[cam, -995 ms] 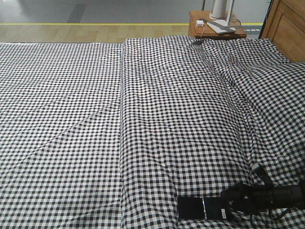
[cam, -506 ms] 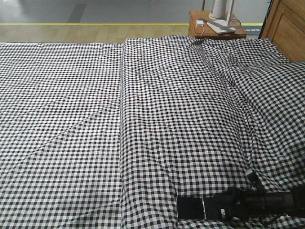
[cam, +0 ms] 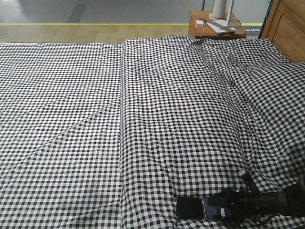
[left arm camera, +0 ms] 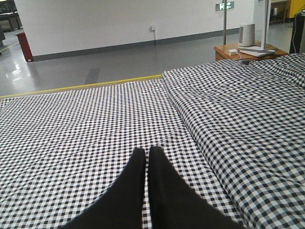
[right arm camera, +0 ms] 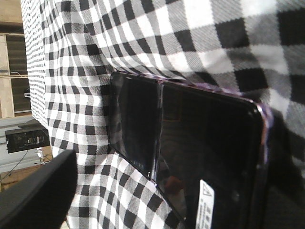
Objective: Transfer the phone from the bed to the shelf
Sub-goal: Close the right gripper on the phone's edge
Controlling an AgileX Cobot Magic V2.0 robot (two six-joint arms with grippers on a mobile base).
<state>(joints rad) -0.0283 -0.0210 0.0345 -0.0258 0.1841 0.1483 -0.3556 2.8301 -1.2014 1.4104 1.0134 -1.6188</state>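
Observation:
The phone (cam: 189, 208), a glossy black slab, lies flat on the bed (cam: 143, 119) near its front edge. My right gripper (cam: 213, 201) reaches in from the right, low over the phone's right half. In the right wrist view the phone (right arm camera: 190, 143) fills the middle, showing its seam, pinkish rim and white sticker. My right gripper (right arm camera: 162, 200) is open, with one finger (right arm camera: 33, 195) well clear of the phone's edge. My left gripper (left arm camera: 146, 151) is shut on nothing, above the gingham cloth (left arm camera: 71, 129). The shelf is not clearly in view.
An orange-brown bedside table (cam: 217, 29) with white items stands at the bed's far right corner. Beside it is brown wooden furniture (cam: 286, 28). Floor with a yellow line (cam: 95, 24) lies beyond the bed. Pale wooden boards (right arm camera: 7, 81) show past the bed's edge.
My right arm has dropped lower and slid left, so its gripper now covers more of the phone's right half. The phone has not moved.

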